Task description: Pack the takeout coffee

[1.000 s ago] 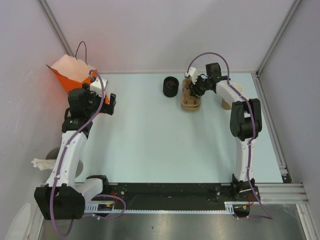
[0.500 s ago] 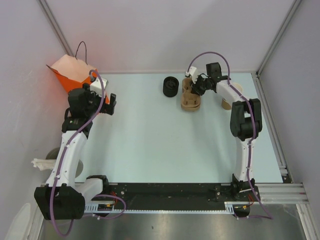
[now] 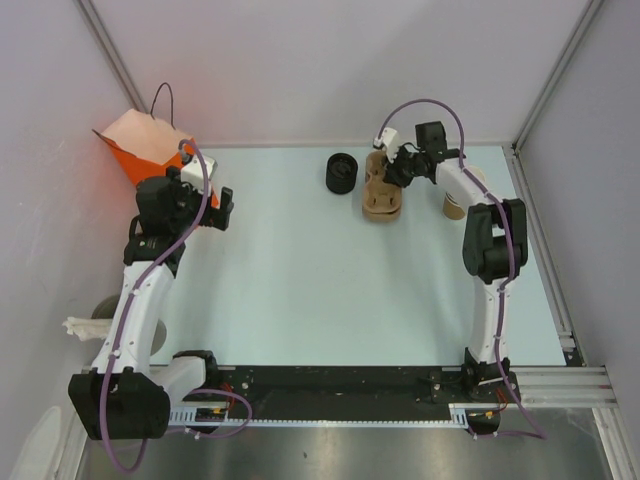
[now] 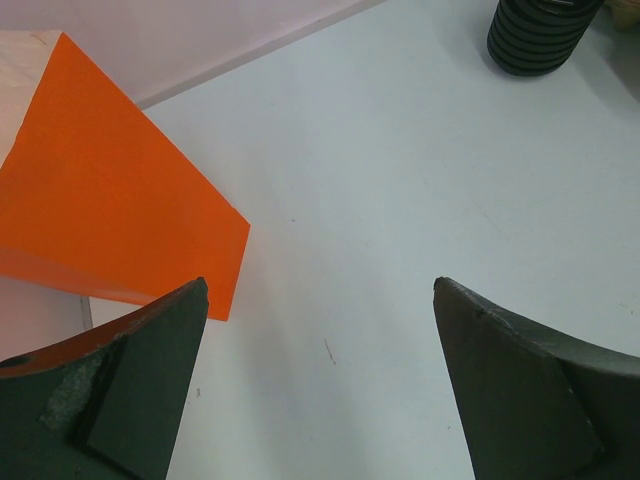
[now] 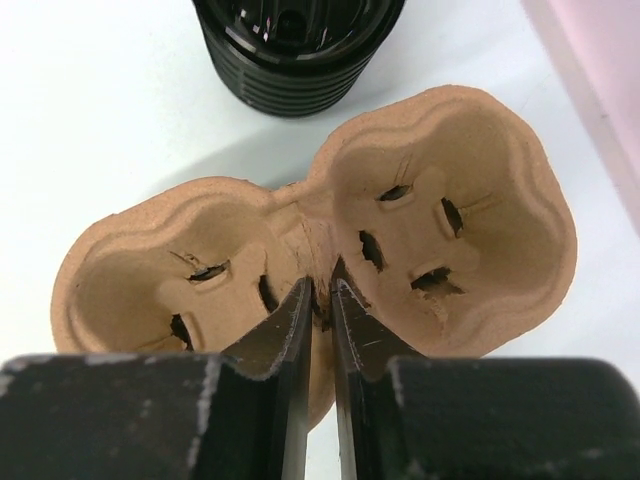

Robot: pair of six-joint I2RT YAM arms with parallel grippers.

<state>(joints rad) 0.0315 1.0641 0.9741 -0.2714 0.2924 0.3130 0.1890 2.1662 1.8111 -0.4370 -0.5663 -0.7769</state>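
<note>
Tightly, right end effector (image 5: 322, 287) pinches the carrier (image 5: 480, 215), pockets up, mid-ridge; left end effector (image 4: 320, 290) wide, empty

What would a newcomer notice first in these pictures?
Most striking is the bright orange bag in the far left corner, close to the open left gripper. Next comes the brown cup carrier at the far right, its middle ridge pinched by the right gripper, with a stack of black lids just left of it.
</note>
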